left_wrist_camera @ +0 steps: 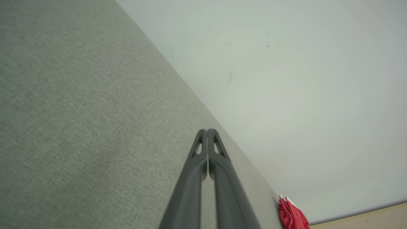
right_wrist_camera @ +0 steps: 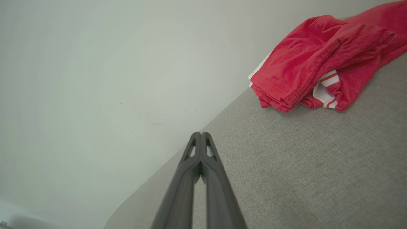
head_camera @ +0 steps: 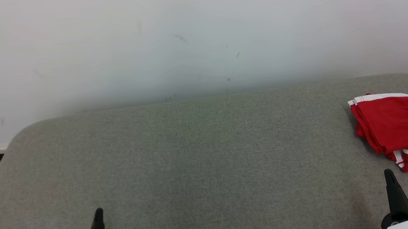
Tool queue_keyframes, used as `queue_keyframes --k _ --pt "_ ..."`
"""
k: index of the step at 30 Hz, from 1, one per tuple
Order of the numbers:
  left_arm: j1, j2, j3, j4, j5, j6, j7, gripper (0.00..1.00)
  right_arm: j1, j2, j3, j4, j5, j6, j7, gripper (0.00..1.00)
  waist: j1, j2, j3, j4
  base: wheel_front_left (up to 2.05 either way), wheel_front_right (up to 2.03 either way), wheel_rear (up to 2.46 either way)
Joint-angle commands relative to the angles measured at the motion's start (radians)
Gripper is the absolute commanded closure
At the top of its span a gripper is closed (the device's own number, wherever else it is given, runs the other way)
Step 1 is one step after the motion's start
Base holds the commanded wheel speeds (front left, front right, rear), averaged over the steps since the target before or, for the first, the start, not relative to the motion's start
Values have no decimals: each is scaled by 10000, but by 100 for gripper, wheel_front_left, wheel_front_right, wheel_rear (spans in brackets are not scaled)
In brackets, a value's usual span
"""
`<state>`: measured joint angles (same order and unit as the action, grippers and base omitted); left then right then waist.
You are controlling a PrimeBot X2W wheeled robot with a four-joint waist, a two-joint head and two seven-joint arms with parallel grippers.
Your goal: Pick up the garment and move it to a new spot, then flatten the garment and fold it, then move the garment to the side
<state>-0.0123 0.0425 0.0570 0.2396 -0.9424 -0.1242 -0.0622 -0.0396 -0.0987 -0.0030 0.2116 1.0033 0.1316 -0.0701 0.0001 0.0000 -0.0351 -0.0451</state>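
**Red Garment Folded at the Far Right**

A white wall (head_camera: 198, 38) is seen at the back. Below it, a wide grey cloth top (head_camera: 193, 159) is spread across the head view. The red garment (head_camera: 396, 128), with white stripes, is folded in a slightly untidy stack at the far right of the top, and part of it is cut off by the side of the picture. It is not laid flat.

The left gripper (head_camera: 98, 214) is seen low at the near left, well apart from the garment. Its two fingers are pressed together and nothing is held. The right gripper (head_camera: 389, 176) is seen near the garment, just below it, also pinched closed with nothing in it.

If the stack is reached with the fingers closed like this, it may only be pushed, maybe off the right side. If just the top layer is pinched, the rest may be dragged and tangled
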Motion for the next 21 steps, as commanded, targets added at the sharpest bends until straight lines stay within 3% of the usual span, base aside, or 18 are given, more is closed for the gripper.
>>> queue_keyframes --k 1,21 --pt "-223 68 72 -87 -348 -45 82 100 -272 -22 -93 -54 325 -6 90 100 -1 0 8 11 0 0 0" --pt "-503 83 247 -42 -2510 -64 647 100 -435 129 -416 69 2288 -9 664 100 -1 0 108 128 0 0 0"
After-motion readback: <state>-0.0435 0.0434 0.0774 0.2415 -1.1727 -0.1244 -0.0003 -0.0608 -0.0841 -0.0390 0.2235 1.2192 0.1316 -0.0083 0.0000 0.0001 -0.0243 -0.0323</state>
